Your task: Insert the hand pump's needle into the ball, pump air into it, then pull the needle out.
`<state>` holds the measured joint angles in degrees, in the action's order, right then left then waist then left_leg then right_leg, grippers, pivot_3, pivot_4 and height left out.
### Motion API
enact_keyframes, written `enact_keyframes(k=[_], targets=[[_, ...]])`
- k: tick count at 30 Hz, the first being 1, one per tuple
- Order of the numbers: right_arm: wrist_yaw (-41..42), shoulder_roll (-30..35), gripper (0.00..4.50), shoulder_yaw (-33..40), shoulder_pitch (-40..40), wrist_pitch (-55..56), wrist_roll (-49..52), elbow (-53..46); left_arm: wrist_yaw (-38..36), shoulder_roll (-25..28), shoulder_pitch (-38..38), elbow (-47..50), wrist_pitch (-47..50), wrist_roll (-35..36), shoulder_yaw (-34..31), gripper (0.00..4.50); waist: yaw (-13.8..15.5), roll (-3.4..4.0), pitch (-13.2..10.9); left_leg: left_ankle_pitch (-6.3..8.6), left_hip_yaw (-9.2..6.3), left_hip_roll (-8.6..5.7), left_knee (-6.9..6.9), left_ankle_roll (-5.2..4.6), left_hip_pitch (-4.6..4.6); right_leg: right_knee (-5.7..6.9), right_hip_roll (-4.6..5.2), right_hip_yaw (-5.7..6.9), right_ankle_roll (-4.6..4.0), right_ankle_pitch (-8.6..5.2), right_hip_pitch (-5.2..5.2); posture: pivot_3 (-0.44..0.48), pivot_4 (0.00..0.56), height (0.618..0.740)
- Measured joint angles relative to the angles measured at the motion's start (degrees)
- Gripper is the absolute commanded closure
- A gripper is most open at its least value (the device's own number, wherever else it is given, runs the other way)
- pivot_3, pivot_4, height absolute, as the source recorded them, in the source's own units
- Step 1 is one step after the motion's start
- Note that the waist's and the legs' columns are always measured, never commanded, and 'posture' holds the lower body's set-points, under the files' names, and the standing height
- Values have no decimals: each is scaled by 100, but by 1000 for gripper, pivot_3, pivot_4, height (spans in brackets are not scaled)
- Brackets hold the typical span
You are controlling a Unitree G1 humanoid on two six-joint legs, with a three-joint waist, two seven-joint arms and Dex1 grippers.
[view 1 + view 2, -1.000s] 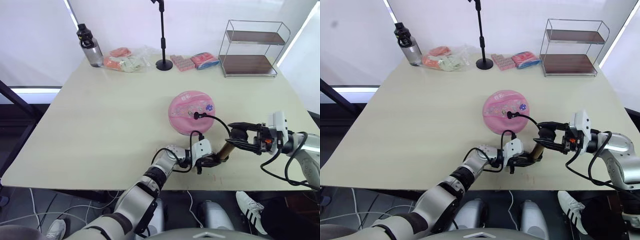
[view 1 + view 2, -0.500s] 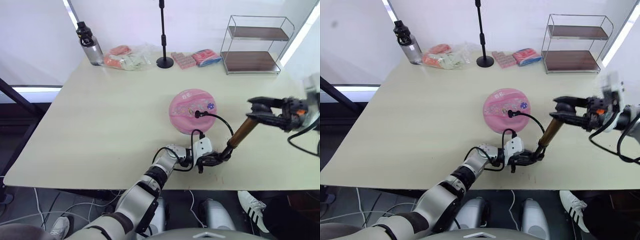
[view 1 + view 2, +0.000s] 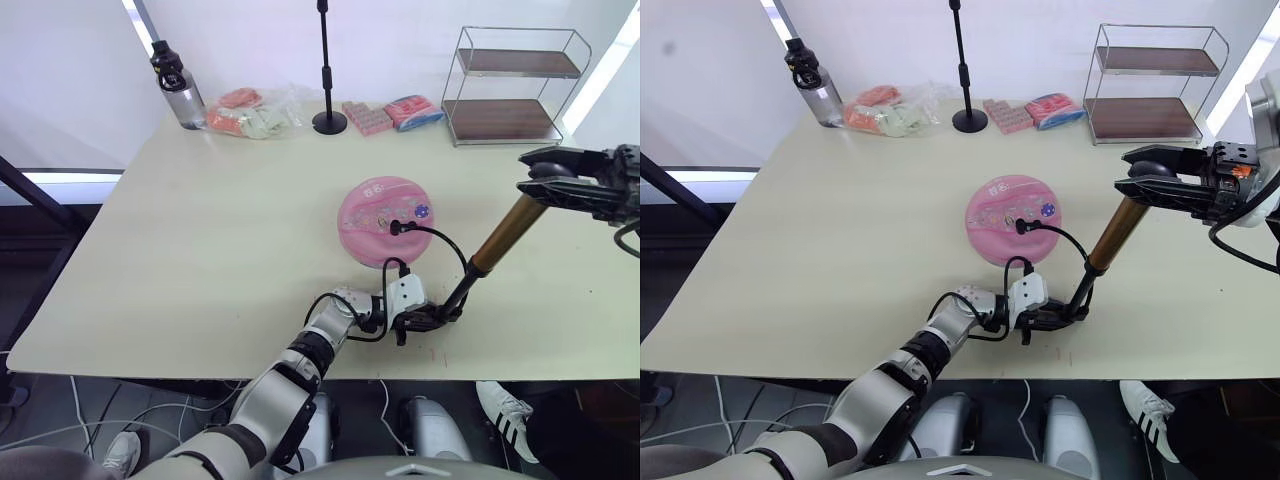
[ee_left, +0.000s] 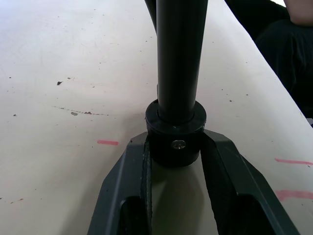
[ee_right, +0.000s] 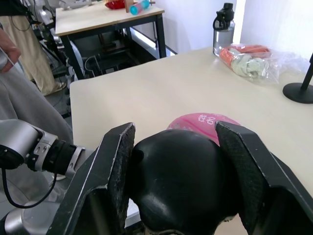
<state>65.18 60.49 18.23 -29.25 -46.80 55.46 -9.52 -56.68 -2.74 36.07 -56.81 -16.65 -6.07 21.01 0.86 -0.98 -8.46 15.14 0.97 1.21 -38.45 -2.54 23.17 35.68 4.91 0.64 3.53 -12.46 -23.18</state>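
My left gripper [image 3: 436, 316] sat low at the near edge of the table [image 3: 200, 250], its two fingers [image 4: 128, 191] closed narrow around the black base cap of the pump [image 3: 497, 241]; from the wrist I saw the cap wedged between both pads, just off the tabletop. From that pinch the pump slanted up and away to my right, black rod first, then the gold barrel. The hose [image 3: 440, 242] looped from near those fingers up and over to the ball [image 3: 386, 221], which lay on the table beyond the left fingers, apart from them. The hose end met the ball's top at the dark valve; I couldn't make out the needle itself. My right gripper [image 3: 545, 175] was up in the air, well above the table, fingers [image 5: 113, 166] clamped on either side of the pump's black handle knob.
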Motion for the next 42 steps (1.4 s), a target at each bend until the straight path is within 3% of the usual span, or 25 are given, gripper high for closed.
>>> enact_keyframes(k=[12, 25, 33, 42], targets=[[177, -735, 2344, -458, 1197, 1322, -939, -307, 28, 51, -37, -1, 1, -50, 1, 3500, -14, -49, 31, 0, -4, 8, 2, 1, -37, 2, -15, 2, 1, -3, 33, 0, 150, 740], [249, -2239, 2344, -1482, 1876, 3709, -2253, 683, 85, 76, -46, -18, 45, -92, 0, 3500, -24, -83, 93, 0, -4, 9, 3, 1, -56, 1, -29, 1, 0, -3, 45, 0, 150, 740], [245, -2220, 2344, -1453, 1835, 3835, -2306, 681, 120, 70, -54, -23, 60, -120, 2, 3500, -21, -100, 109, 1, -6, 22, 4, 2, -65, 1, -27, 2, -2, -3, 48, 0, 150, 740], [197, -987, 2344, -712, 1028, 1798, -1013, 80, 28, 12, -19, -10, 23, -39, -15, 3500, -2, -10, 22, 0, -1, 1, 5, 1, -24, -3, 0, 2, -2, -1, 23, 0, 150, 740]])
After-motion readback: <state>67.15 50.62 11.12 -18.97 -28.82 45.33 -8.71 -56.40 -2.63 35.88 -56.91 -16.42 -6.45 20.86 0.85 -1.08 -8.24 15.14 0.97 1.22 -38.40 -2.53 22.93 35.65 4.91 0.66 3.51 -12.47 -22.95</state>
